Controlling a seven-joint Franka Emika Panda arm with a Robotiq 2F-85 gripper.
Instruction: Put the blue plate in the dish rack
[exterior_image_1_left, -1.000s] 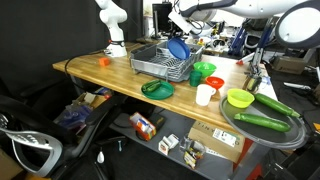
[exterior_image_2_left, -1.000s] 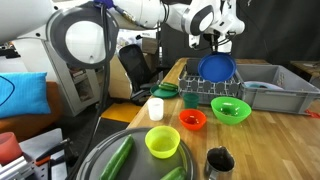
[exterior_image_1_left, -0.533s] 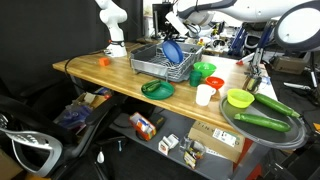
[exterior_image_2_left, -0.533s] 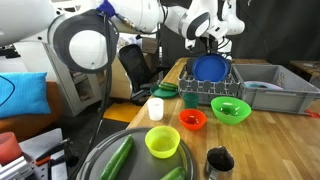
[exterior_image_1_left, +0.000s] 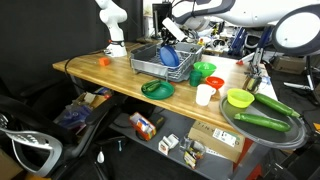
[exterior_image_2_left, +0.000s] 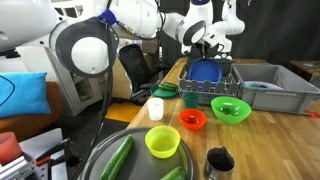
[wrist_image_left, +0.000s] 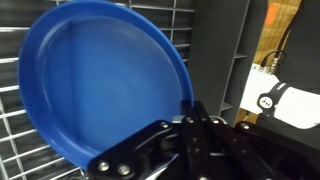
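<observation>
My gripper (wrist_image_left: 192, 112) is shut on the rim of the blue plate (wrist_image_left: 95, 85), which fills the wrist view and stands on edge over the wires of the dish rack (wrist_image_left: 205, 45). In both exterior views the blue plate (exterior_image_1_left: 170, 55) (exterior_image_2_left: 205, 73) is low inside the grey wire dish rack (exterior_image_1_left: 150, 68) (exterior_image_2_left: 197, 95), tilted upright, with the gripper (exterior_image_1_left: 169, 37) (exterior_image_2_left: 205, 50) above it.
A dark green plate (exterior_image_1_left: 157, 89), white cup (exterior_image_1_left: 204, 95), green bowl (exterior_image_1_left: 203, 70), red bowl (exterior_image_1_left: 214, 82) and yellow-green bowl (exterior_image_1_left: 240, 98) lie by the rack. A round grey tray (exterior_image_1_left: 292, 135) holds cucumbers (exterior_image_1_left: 262, 121). A grey tub (exterior_image_2_left: 275, 90) stands beside the rack.
The gripper has carried the blue plate down and toward the rack; it was above the rack's edge and is now low between the wires.
</observation>
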